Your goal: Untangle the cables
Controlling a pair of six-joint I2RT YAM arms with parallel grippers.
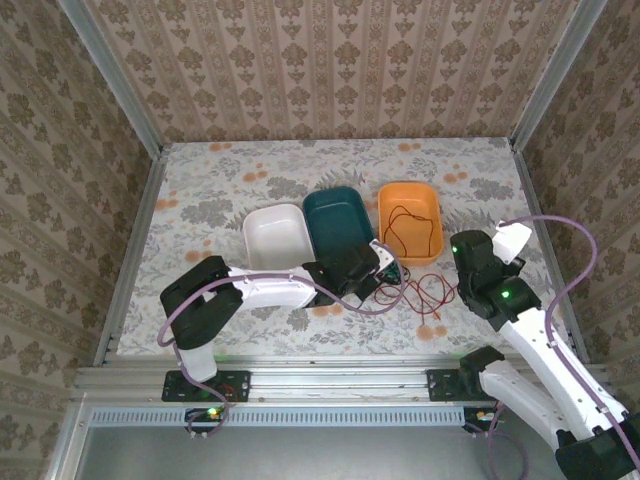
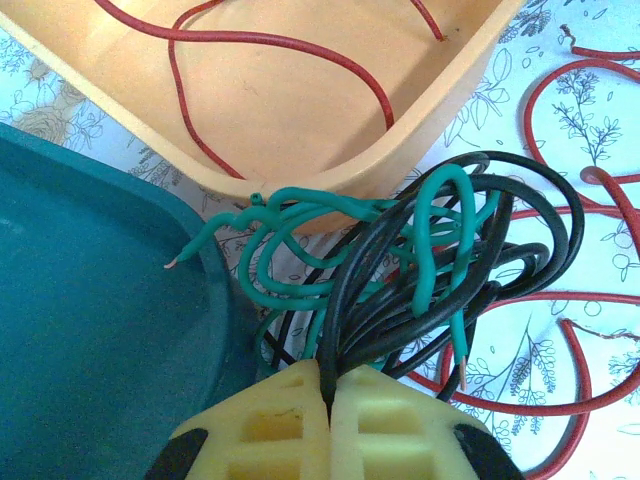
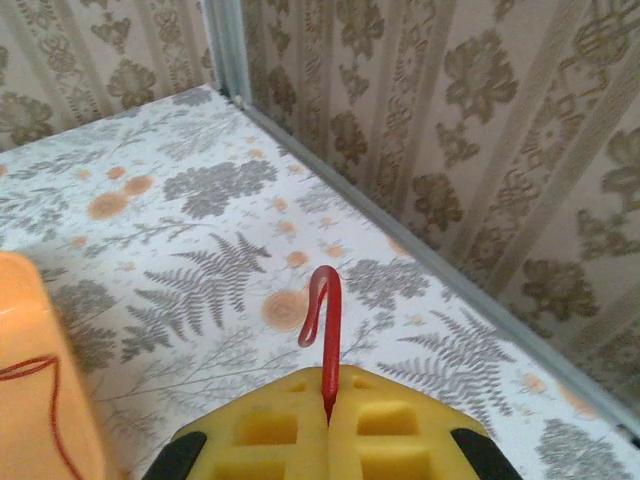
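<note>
The cables bunch into a knot of black and green strands directly ahead of our left gripper, whose jaws are pressed together on a black cable that rises out of the seam between them. A green cable loops just beyond the tips, its bare end reaching left over the rim of the teal bin. Past the knot we see the orange bin with a red strand coiled inside; more red loops lie on the table to the right of the jaws. Our right gripper is clamped on a red cable end, which pokes up, hooked, just ahead of its tips, above the table.
</note>
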